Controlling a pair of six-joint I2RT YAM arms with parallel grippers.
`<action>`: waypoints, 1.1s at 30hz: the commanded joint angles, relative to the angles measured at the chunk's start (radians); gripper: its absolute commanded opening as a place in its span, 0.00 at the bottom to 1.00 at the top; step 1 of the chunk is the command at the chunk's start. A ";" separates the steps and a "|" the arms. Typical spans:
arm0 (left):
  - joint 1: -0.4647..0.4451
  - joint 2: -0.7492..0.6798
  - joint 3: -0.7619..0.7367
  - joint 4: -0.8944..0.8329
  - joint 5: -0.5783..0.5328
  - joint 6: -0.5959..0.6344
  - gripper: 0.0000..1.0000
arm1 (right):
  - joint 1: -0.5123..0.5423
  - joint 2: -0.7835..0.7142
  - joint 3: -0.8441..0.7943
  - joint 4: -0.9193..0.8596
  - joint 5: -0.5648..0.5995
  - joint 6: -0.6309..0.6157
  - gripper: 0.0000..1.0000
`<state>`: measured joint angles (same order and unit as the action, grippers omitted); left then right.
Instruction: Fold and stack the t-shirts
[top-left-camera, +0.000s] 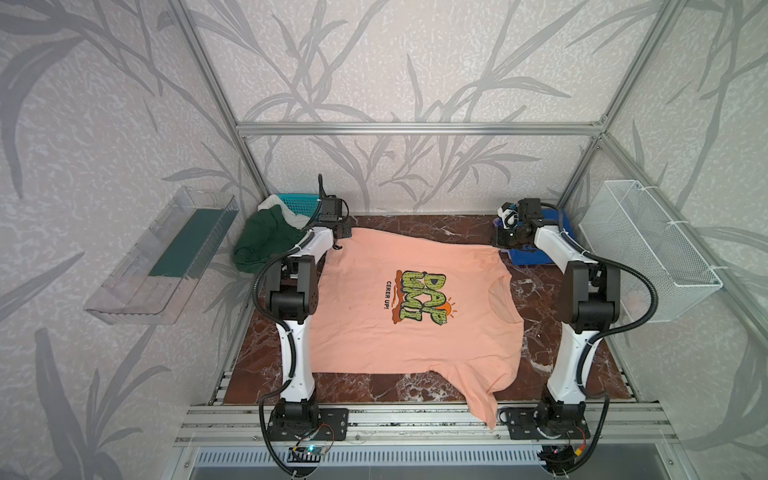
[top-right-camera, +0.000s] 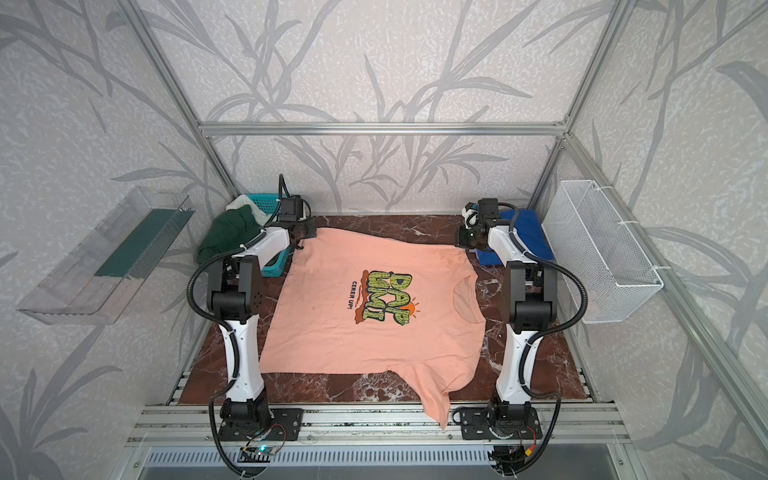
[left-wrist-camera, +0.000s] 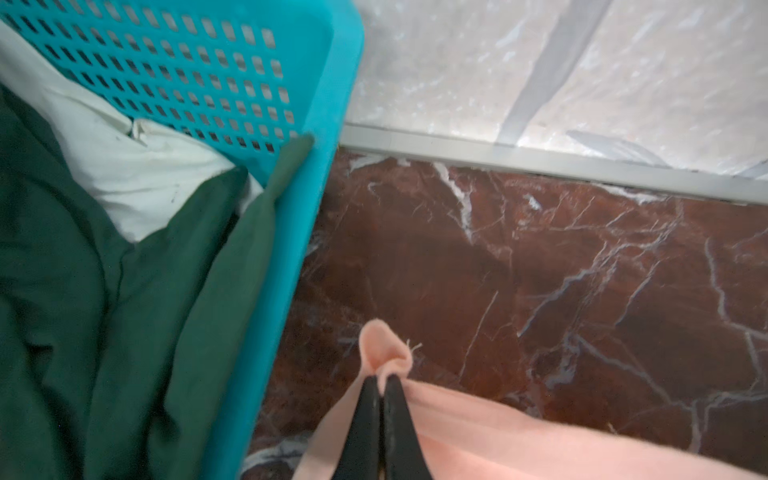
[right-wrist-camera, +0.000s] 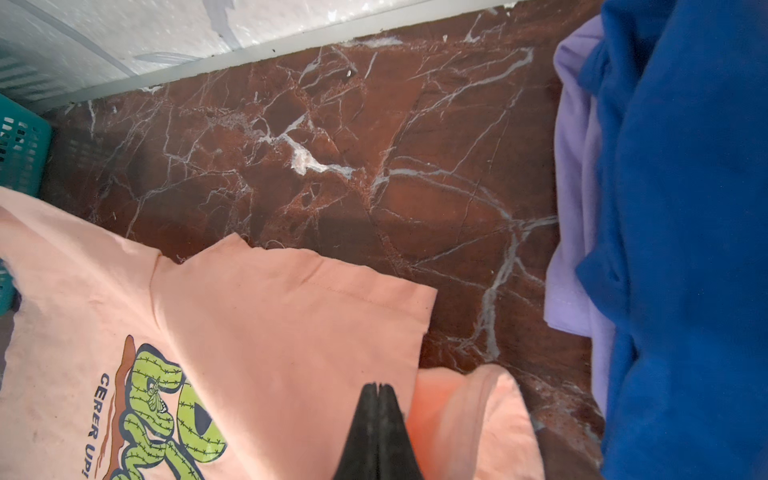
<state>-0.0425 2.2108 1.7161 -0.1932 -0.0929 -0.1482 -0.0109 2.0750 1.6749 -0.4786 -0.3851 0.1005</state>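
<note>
Black fingertips of the left gripper are clamped on a hem corner of the tee, and a peach loop pokes out past them. On that gripper's outer side stands the basket, holding a green tee and a white tee. The right gripper is closed too, apparently on a raised fold beside the far sleeve, though the bite itself is hidden under its fingers. A blue tee over lilac cloth lies on its outer side. The tee's far edge runs between the two grippers, so its long axis, hem to collar, goes from left gripper to right. The body spreads over the table from both grippers back toward the arm bases. The near sleeve droops over the rail, closer to the right arm's base. The coming fold probably carries this far edge toward the bases, with both arms equally placed. The print faces up, letter tops toward the right gripper. Black "CERER UP!" reads clearly; the big green cactus letters seem to begin "DAP", and the rest is uncertain.
</note>
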 joint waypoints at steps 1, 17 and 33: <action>-0.005 -0.084 -0.102 0.115 -0.061 0.021 0.00 | -0.009 -0.040 -0.041 0.009 -0.010 0.001 0.00; -0.129 -0.414 -0.653 0.515 -0.196 -0.001 0.38 | -0.008 -0.219 -0.381 0.170 0.006 0.048 0.30; -0.197 -0.676 -0.874 0.537 -0.266 -0.109 0.73 | 0.059 -0.010 -0.100 0.087 0.052 0.110 0.58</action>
<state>-0.2268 1.5841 0.8890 0.3313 -0.3359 -0.2241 0.0273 1.9816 1.4975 -0.3351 -0.3321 0.1986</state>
